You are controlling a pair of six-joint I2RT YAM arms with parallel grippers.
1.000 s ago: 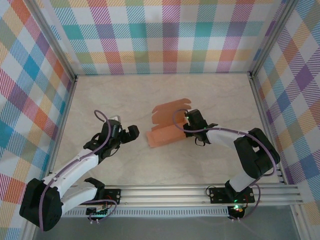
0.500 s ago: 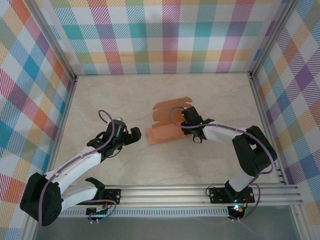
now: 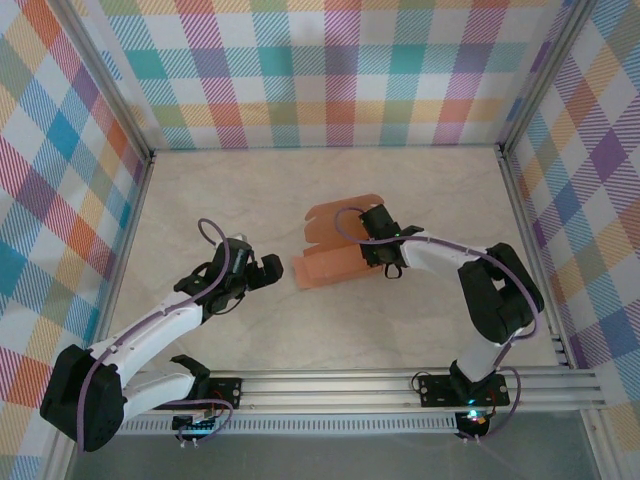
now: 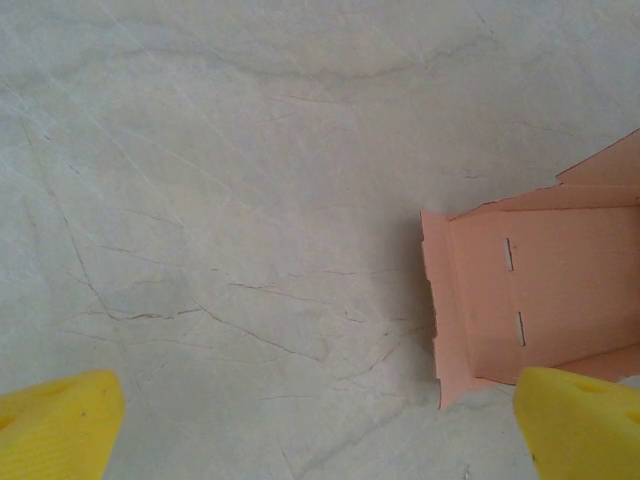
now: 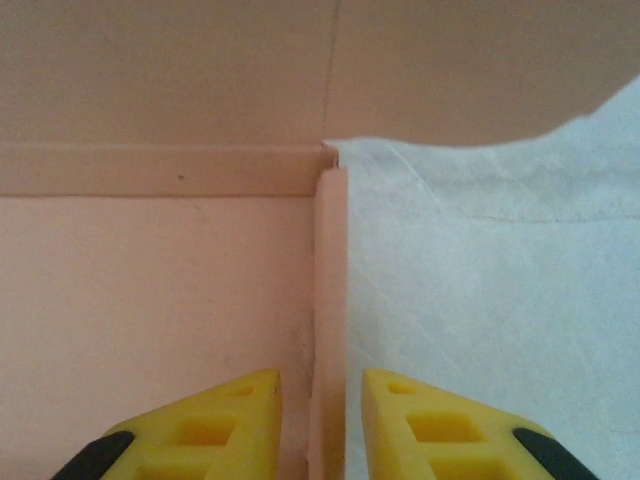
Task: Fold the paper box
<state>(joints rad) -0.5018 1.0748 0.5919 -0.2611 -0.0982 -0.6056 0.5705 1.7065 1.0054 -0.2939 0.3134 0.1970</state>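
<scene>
Comparing with a second ago, I see the right gripper (image 3: pixel 366 240) has turned a little in place at the salmon-orange thin-card paper box (image 3: pixel 325 268), and the left gripper (image 3: pixel 257 262) has hardly moved. The half-folded box lies on the pale marbled tabletop (image 3: pixel 420 190) between the two sets of jaws, its rounded flap raised behind the right one. In my right wrist view the right gripper (image 5: pixel 320 382) has its yellow fingers (image 5: pixel 215 425) narrowly parted astride an upright wall of the box (image 5: pixel 150 280), with slivers of gap on both sides. The right arm reaches low and leftward, forearm nearly level. The left gripper (image 4: pixel 318 430) is spread wide over bare table, the box's open end (image 4: pixel 540 300) just ahead of its right-hand finger
</scene>
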